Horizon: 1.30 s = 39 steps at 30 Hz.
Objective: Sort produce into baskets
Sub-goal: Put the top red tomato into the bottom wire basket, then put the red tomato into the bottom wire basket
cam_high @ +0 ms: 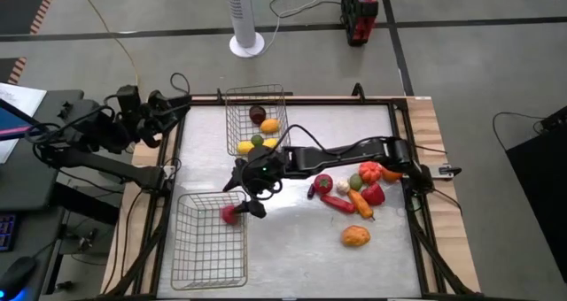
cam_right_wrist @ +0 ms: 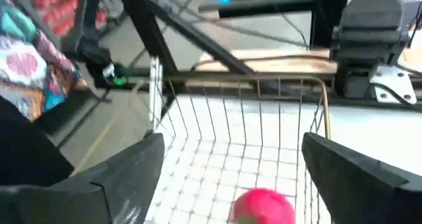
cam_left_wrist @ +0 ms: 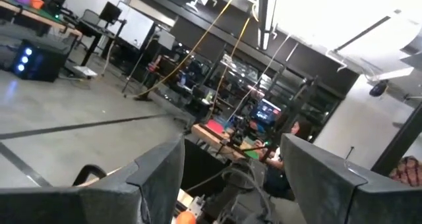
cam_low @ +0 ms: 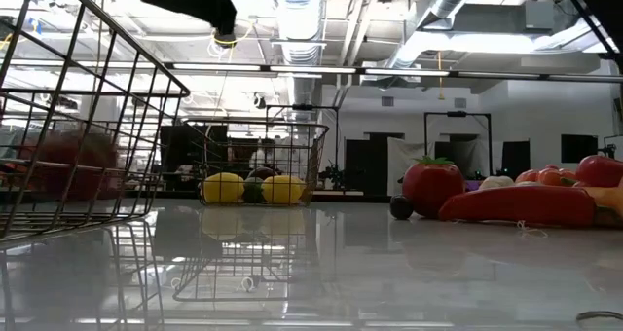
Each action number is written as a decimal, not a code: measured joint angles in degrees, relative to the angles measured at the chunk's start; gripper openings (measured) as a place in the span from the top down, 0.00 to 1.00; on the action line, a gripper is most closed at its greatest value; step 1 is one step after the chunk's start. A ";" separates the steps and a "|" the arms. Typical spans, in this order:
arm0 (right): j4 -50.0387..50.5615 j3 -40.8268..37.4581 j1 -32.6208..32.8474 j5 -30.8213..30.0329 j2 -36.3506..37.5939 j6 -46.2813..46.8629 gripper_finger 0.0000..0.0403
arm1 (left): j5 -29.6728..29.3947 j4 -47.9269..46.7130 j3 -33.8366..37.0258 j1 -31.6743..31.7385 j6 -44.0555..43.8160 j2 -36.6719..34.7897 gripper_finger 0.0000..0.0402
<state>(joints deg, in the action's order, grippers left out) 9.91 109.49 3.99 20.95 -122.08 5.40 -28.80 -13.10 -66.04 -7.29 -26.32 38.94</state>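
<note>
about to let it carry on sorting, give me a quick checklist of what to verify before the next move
1. Right claw open: ok, wide apart in the right wrist view.
2. Small round pink-red fruit inside the near silver wire-mesh basket: ok, it is still dropping in, below the claw.
3. Claw clear of that fruit: ok, it hangs well above.
4. Far silver wire-mesh basket upright with yellow, green and dark pieces inside: ok.
5. Unsorted produce pile waiting on the table's right side: ok.
6. Left claw parked off the table's far left corner, open: ok.
</note>
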 joint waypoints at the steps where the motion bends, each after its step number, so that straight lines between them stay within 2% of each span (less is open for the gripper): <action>1: 2.62 -0.02 -0.14 -0.10 0.78 -1.64 0.06 | -0.02 0.01 0.00 0.00 -0.05 0.02 0.41; 3: 8.21 0.06 -0.86 -1.95 2.75 -4.95 0.06 | -0.36 -0.04 0.00 0.00 -0.16 0.05 0.41; 10: 40.71 -0.27 -4.58 -14.09 9.88 -13.49 0.07 | -2.82 -4.00 0.02 -0.02 -3.36 2.66 0.41; 13: 49.44 -3.30 -4.87 -15.78 11.72 -16.56 0.09 | -5.15 -5.72 0.04 -0.01 -3.35 4.94 0.41; 16: 53.47 -9.67 -5.12 -16.35 13.54 -19.11 0.12 | -5.66 -6.60 0.04 0.00 -3.39 7.42 0.41; 21: 52.23 -23.39 -5.72 -16.61 18.53 -17.91 0.18 | -4.00 -7.38 0.04 -0.63 -5.22 10.88 0.41; 27: 41.93 -36.02 -7.09 -16.26 23.86 -9.07 0.19 | -0.38 -8.78 0.04 -0.66 -4.15 12.26 0.41; 31: 39.63 -39.25 -6.99 -15.54 25.07 -5.01 0.14 | 2.98 -11.61 0.04 -0.68 -4.05 12.02 0.41; 39: 36.66 -41.11 -4.88 -16.09 20.10 2.50 0.04 | 3.29 -15.09 0.07 -0.64 4.40 10.34 0.41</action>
<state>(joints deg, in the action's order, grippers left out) 46.56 68.38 -0.89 4.86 -101.98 7.90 -25.51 -28.18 -65.98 -7.93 -21.92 49.29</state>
